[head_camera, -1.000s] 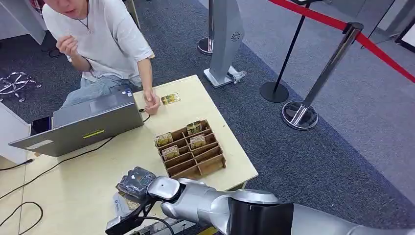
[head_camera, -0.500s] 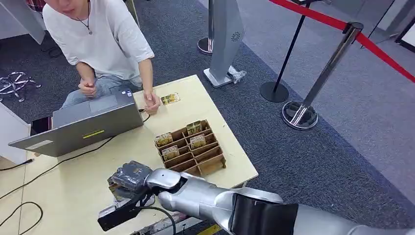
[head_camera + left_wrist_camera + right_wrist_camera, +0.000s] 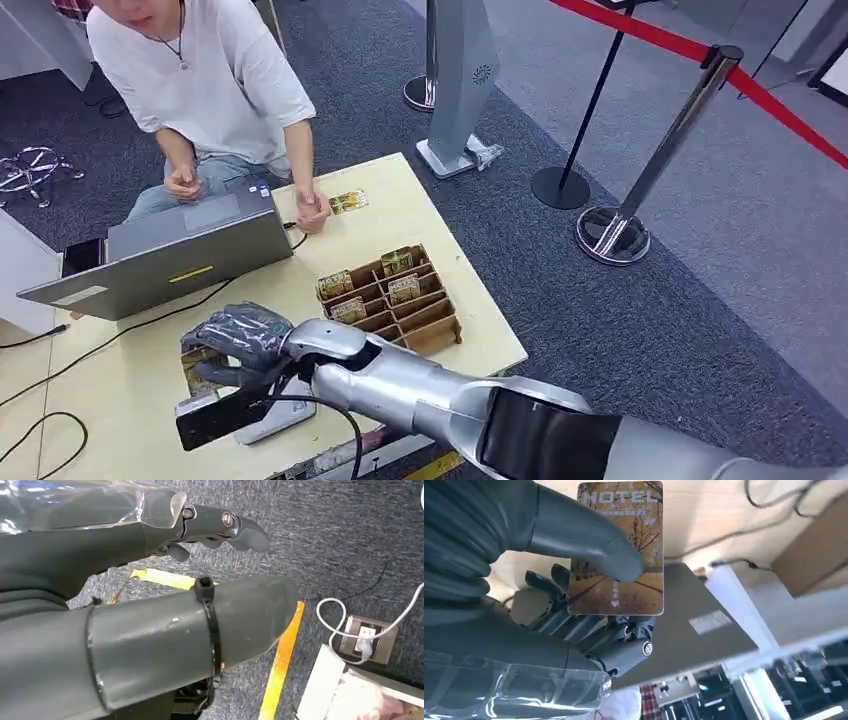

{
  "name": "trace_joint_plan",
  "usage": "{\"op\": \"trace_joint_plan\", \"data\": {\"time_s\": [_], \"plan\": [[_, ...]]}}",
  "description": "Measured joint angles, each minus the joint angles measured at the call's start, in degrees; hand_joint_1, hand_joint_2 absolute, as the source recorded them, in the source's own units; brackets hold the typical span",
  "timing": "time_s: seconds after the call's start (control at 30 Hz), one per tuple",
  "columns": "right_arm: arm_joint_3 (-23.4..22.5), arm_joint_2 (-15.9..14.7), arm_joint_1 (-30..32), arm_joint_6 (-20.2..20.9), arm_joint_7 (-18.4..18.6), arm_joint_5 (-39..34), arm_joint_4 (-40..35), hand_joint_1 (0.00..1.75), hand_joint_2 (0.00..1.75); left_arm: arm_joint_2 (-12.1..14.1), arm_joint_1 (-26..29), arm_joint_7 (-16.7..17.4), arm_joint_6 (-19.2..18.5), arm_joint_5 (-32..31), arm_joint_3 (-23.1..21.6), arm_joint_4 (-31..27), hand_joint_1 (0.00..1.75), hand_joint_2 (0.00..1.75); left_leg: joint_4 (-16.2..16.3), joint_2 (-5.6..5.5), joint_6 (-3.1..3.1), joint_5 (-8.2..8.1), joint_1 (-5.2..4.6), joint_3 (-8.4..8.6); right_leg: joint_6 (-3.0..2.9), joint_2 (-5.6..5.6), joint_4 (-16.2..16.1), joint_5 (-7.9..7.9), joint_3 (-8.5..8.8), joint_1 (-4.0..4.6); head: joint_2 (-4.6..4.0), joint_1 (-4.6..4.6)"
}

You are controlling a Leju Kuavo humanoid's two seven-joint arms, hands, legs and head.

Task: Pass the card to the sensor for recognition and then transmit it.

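Gripping card marked "HOTEL" in R hand.

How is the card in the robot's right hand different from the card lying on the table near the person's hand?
The held card is pinched by the right hand above the table, over its near side; the loose card lies flat at the far edge, beside the person's hand. The held card's face reads HOTEL in the right wrist view; the loose card's print is too small to read. Both look yellowish.
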Motion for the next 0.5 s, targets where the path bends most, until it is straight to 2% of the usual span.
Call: {"op": "trace_joint_plan", "data": {"time_s": [0.1, 0.23, 0.33, 0.5], "plan": [[-1.53, -0.87, 0.70, -4.11, 0.64, 1.01, -4.57, 1.75, 1.75, -0.02, 0.25, -0.22, 0.22, 0.24, 0.15, 0.00, 0.00, 0.00, 0.00, 0.00, 0.00, 0.00, -0.01, 0.00, 0.00, 0.00, 0.00, 0.00, -0.01, 0.00, 0.00, -0.02], [-4.13, -1.99, 1.47, -13.95, 1.95, 5.69, -9.48, 1.75, 1.75, -0.04, 0.28, -0.70, 0.11, -0.09, 0.15, 0.00, 0.00, 0.00, 0.00, 0.00, 0.00, 0.00, -0.01, -0.01, 0.00, 0.00, 0.00, 0.00, 0.00, -0.01, 0.00, -0.02], [-6.11, -2.86, 1.84, -18.87, 2.43, 8.45, -11.23, 1.75, 1.75, -0.09, 0.24, -0.79, -0.22, -0.68, 0.13, 0.00, 0.00, 0.00, 0.01, -0.01, 0.00, 0.00, -0.01, -0.01, 0.00, -0.01, -0.01, 0.00, 0.00, -0.01, 0.00, -0.02], [-8.06, -3.87, 2.31, -20.74, 2.73, 9.31, -12.10, 1.75, 1.75, -0.11, 0.19, -0.79, -0.39, -1.09, 0.09, 0.00, 0.00, 0.00, 0.02, -0.01, 0.00, 0.00, 0.00, 0.00, 0.00, 0.00, -0.01, 0.02, 0.00, -0.01, 0.00, -0.02]]}}
